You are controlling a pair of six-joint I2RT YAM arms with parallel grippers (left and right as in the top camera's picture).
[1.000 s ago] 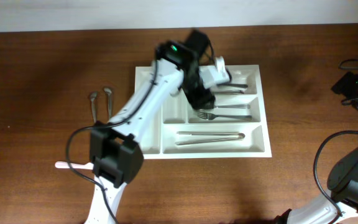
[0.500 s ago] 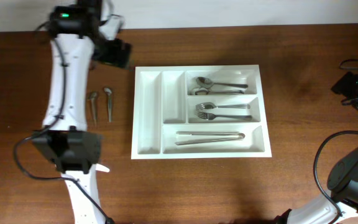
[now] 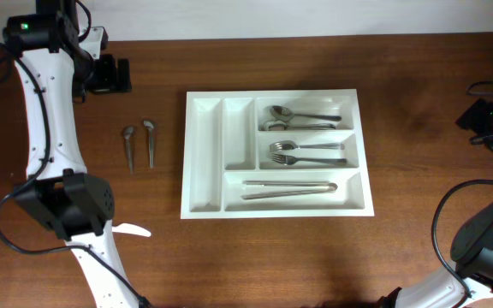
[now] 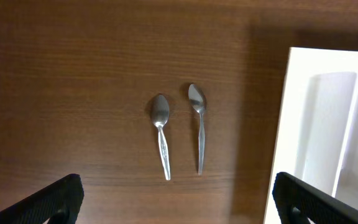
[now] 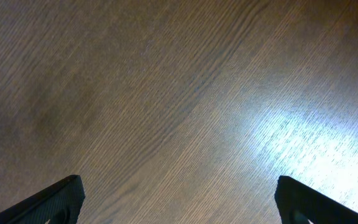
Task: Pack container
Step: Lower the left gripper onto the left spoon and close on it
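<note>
Container: the large white rectangular plastic cutlery tray [image 3: 204, 154] lay flat near the middle of the table, its two long narrow compartments on the robot's left and bare.
Tray contents: steel spoons [image 3: 302, 115] filled the far wide compartment and steel forks [image 3: 302, 154] the middle one. Long slim steel pieces [image 3: 289, 188], probably knives though too small to tell, filled the near one. Each kind was kept to its own section, handles lying along the compartment's length.
Loose cutlery: a pair of small steel teaspoons [image 4: 161, 134] lay side by side on the wood, not touching. Their bowls pointed away from the robot, near the tray's left rim but apart from it. They and a white knife, partly hidden under the left arm, appeared to be the pieces not yet packed.
Left gripper [image 3: 109, 75]: it hovered above the table beyond the teaspoons with jaws wide and nothing between them. Its camera looked down on the pair, which suggested a line-up for a pick.
Right gripper [image 5: 179, 205]: its jaws stood wide and empty over bare wood, well apart from the tray and seemingly parked out of the way.
Surface: a dark brown wood-grain table [image 3: 400, 257], smooth, with a bright glare patch in the right wrist view.
Room: a pale strip ran along the far edge and black cables [image 3: 478, 85] lay at the right side.
</note>
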